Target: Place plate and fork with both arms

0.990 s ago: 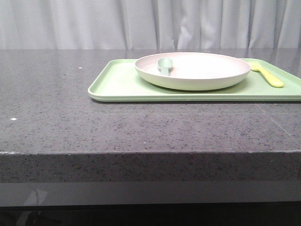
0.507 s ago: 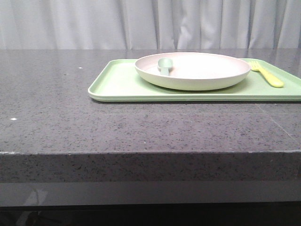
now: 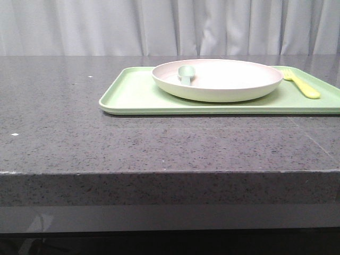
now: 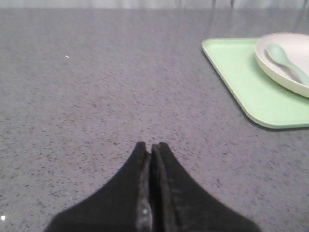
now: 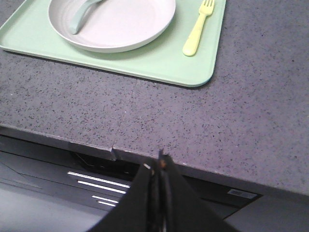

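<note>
The pale pinkish-cream plate [image 3: 218, 79] sits on a light-green tray [image 3: 133, 95] on the grey table; it also shows in the right wrist view [image 5: 125, 21] and the left wrist view [image 4: 289, 63]. A blue-green spoon [image 3: 186, 73] lies in it. The pale-yellow fork [image 3: 302, 83] lies on the tray to the right of the plate, also in the right wrist view [image 5: 198, 31]. My left gripper [image 4: 151, 146] is shut and empty over bare table, left of the tray. My right gripper [image 5: 161, 159] is shut and empty at the table's front edge, short of the tray.
The tray [image 5: 159, 63] lies toward the back of the table. A white curtain [image 3: 170, 26] hangs behind the table. Neither arm shows in the front view.
</note>
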`<state>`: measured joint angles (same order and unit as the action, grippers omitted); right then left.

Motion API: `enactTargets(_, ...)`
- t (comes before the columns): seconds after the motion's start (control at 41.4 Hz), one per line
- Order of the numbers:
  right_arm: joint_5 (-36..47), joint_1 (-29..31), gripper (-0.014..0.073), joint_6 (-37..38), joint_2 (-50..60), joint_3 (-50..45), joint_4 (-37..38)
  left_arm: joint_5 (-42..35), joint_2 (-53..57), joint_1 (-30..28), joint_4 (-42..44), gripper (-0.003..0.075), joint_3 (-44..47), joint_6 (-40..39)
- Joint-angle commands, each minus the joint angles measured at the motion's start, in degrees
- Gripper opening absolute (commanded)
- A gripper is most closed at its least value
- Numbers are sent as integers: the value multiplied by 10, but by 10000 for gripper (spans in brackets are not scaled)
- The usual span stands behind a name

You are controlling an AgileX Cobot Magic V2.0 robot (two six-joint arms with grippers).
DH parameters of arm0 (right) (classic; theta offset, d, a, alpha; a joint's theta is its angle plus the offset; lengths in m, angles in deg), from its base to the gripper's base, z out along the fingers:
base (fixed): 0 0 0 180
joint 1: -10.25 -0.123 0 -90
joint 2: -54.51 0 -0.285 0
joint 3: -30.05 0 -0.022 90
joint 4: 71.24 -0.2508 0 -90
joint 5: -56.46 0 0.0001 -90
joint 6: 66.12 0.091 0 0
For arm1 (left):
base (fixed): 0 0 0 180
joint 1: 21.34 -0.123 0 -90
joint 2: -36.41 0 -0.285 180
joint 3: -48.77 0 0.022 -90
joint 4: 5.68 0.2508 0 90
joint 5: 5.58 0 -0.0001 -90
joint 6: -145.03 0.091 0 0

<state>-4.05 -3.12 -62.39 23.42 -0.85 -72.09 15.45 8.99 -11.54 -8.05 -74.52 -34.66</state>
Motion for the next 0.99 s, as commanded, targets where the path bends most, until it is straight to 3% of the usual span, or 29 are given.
enactTargets(0.0, 38, 0, -118, 0, -5, 11, 3, -134, 51, -25, -11, -20, 58, 2)
enactTargets(0.169, 38, 0, -118, 0, -5, 11, 3, -206, 144, -51, -15, -20, 152, 2)
enactTargets(0.386, 38, 0, -118, 0, -5, 11, 3, -250, 213, -74, -15, -20, 209, 2)
enactTargets(0.772, 38, 0, -118, 0, -5, 11, 3, -253, 211, -112, -15, -20, 212, 2)
enactTargets(0.965, 38, 0, -118, 0, -5, 11, 3, -253, 211, -89, -15, -20, 212, 2)
